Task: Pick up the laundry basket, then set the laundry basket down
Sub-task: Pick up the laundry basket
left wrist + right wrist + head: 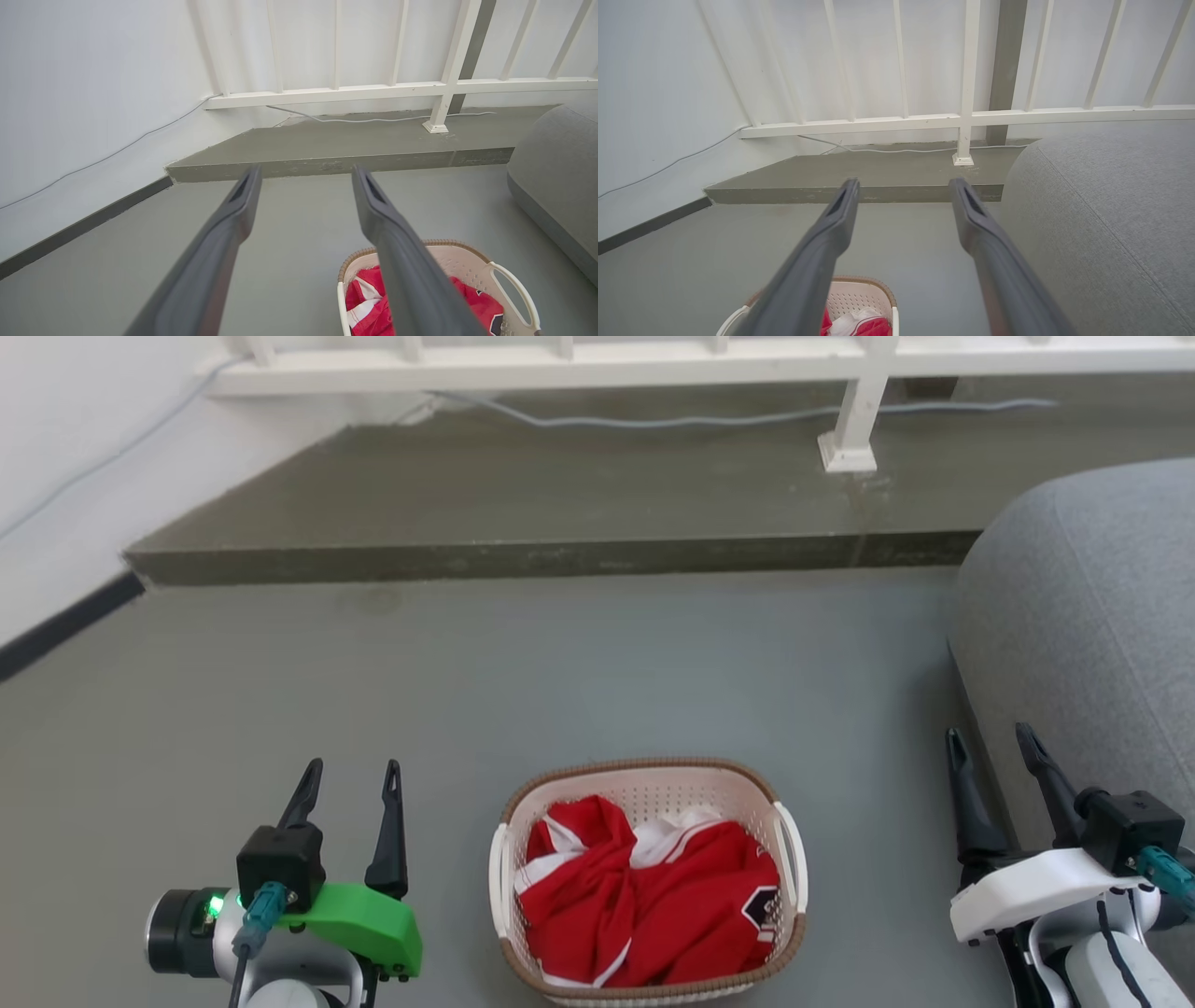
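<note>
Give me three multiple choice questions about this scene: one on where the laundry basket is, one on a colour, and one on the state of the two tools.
1. Where is the laundry basket?
A) on the floor, between the left tool and right tool
B) on the raised step
C) on the sofa

2. What colour is most of the clothing in it?
A) blue
B) red
C) green

3. What state are the tools in?
A) both shut on the handles
B) left shut on the rim
C) both open, holding nothing

Answers:
1 A, it rests on the grey floor between them.
2 B, red cloth with white trim fills it.
3 C, each is spread apart, clear of the basket.
</note>
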